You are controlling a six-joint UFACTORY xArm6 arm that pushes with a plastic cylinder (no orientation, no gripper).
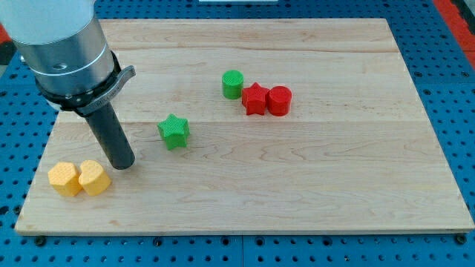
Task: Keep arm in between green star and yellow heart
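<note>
A green star (174, 131) lies left of the board's middle. Two yellow blocks sit near the bottom left corner: a yellow heart (94, 177) and, touching it on the left, a yellow hexagon-like block (64, 179). My tip (123, 164) rests on the board just up and right of the yellow heart, close to it, and left and below the green star. It stands between the two, nearer the heart.
A green cylinder (233, 84), a red star (255, 99) and a red cylinder (280, 101) cluster at upper middle. The wooden board (334, 185) lies on a blue perforated table. The arm's grey body fills the top left.
</note>
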